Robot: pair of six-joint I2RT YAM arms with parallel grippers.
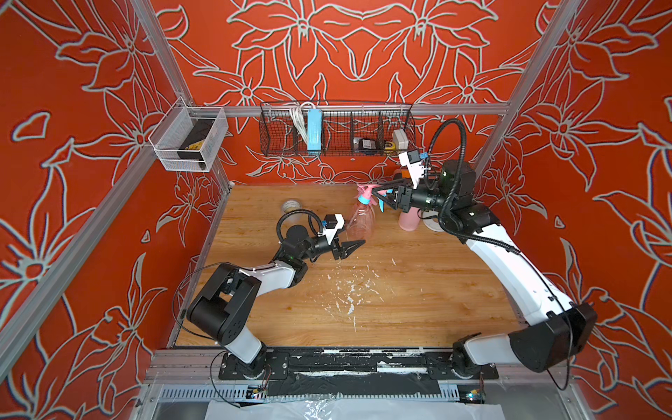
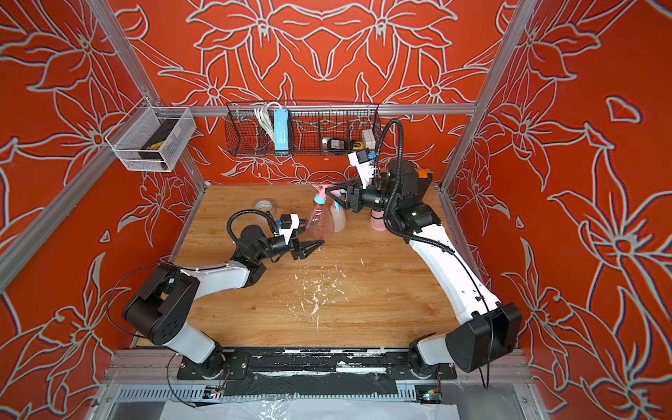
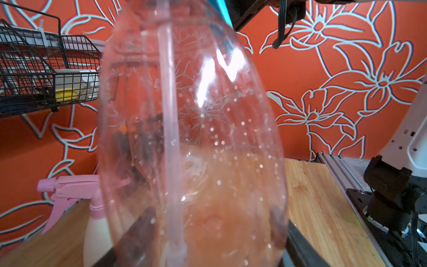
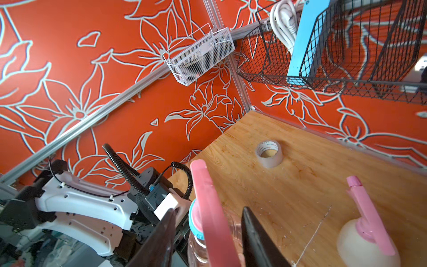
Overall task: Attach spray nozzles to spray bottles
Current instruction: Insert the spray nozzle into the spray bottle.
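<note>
Within red floral walls [image 1: 72, 182] on an aluminium frame [image 1: 327, 109]: one wooden worktop [image 1: 418, 309], white flecks [image 1: 349, 298] scattered over its middle. On the left wall rail: white mesh basket [image 1: 182, 162]. On the back rail: black wire basket [image 1: 276, 142], holding a blue power strip [image 1: 314, 131].

Worktop contents. Near the back edge, toward the back left corner: tape roll [image 1: 291, 206]. Near mid-width, low: left tool [image 1: 358, 244], pinching the base of the transparent bottle [image 1: 360, 220], which stands toward the back edge. On that bottle's neck: pink-and-blue nozzle [image 1: 364, 190]. Just beside that bottle: white bottle [image 2: 339, 218]. At the nozzle's head: right tool [image 1: 378, 192], a finger on either side; clamped or merely close, cannot tell. Toward the back right corner, partly under the right arm: pink bottle [image 1: 409, 222].

Views compared. Only the left wrist view shows the dip tube [image 3: 171, 138] inside the transparent bottle. Both wrist views show an all-pink nozzle [image 3: 67, 191] seated on the white bottle. Only the right wrist view shows print on the tape roll's core. Only the top views show the pink bottle.
</note>
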